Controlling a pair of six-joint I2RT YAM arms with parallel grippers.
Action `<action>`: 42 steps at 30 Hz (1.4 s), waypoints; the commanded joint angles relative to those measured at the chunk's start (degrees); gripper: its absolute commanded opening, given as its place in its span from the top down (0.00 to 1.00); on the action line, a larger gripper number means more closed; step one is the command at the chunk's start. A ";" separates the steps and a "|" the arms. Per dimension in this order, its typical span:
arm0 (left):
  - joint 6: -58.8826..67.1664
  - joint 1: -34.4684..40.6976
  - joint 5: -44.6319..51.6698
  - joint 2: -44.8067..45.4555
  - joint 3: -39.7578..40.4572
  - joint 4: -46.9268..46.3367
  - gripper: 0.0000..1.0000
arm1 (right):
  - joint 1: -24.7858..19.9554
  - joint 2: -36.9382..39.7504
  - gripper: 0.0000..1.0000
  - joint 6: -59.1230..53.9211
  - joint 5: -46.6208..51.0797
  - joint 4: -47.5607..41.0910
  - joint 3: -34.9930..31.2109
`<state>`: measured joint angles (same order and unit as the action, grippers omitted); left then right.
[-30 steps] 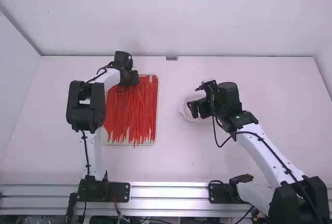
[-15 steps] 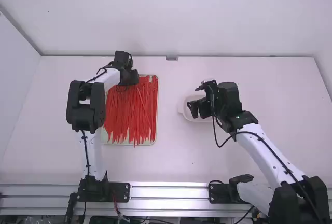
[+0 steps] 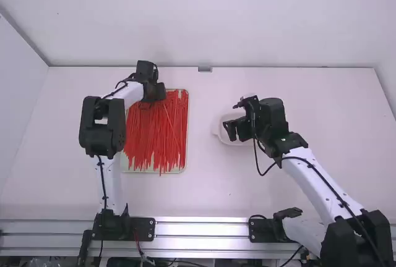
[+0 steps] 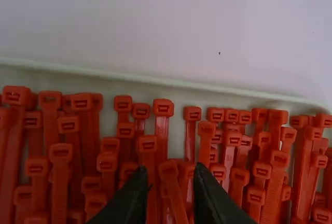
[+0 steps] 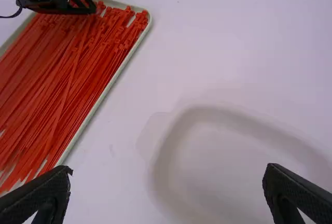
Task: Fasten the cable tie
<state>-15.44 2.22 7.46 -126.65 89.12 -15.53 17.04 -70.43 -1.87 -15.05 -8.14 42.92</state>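
High view: the left gripper (image 3: 150, 89) hangs over the far end of a tray (image 3: 184, 101) heaped with red cable ties (image 3: 154, 132) on the table (image 3: 322, 100); the right gripper (image 3: 238, 126) hovers at a white dish (image 3: 218, 136), well apart from the tray.
Left wrist view: jaws slightly parted, straddling the tie heads, nothing clamped.
Right wrist view: jaws spread wide, empty, above the dish.
Handling: likely light, springy, slick strands that tangle easily — best pinched just behind one blocky head.
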 commanded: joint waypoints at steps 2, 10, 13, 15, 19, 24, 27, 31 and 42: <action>-0.22 0.74 0.57 -0.35 -0.81 0.22 0.76 | 0.26 -0.35 0.01 0.09 -0.39 -0.20 2.03; -0.85 0.76 0.44 -0.35 -3.28 3.19 0.77 | 0.26 -0.35 0.01 0.09 -0.37 -0.48 2.03; -1.07 0.61 0.44 -0.35 -3.30 3.21 0.78 | 0.26 -0.35 0.01 0.07 -0.37 -0.90 2.03; -1.14 0.35 0.46 -0.35 -3.15 3.23 0.78 | 0.26 -0.35 0.01 0.11 -0.33 -1.07 2.03; -1.31 0.37 0.61 -0.35 -3.17 3.39 0.83 | 0.24 -0.35 0.01 0.07 -0.35 -1.07 2.03; -1.27 0.48 0.46 -0.35 -3.17 3.37 0.89 | 0.26 -0.35 0.01 0.09 -0.35 -0.98 2.03; -1.27 0.46 0.44 -0.35 -3.17 3.39 0.92 | 0.24 -0.35 0.01 0.07 -0.35 -0.87 2.03; -1.29 0.46 0.44 -0.35 -3.17 3.41 0.93 | 0.26 -0.35 0.01 0.07 -0.37 -0.90 2.03; -1.70 0.72 0.61 -0.33 -3.17 3.34 0.74 | 0.26 -0.35 0.01 0.04 -0.35 -0.87 2.03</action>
<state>-16.97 2.57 7.49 -126.65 86.72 -11.97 17.04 -70.43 -1.87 -15.05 -9.15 42.92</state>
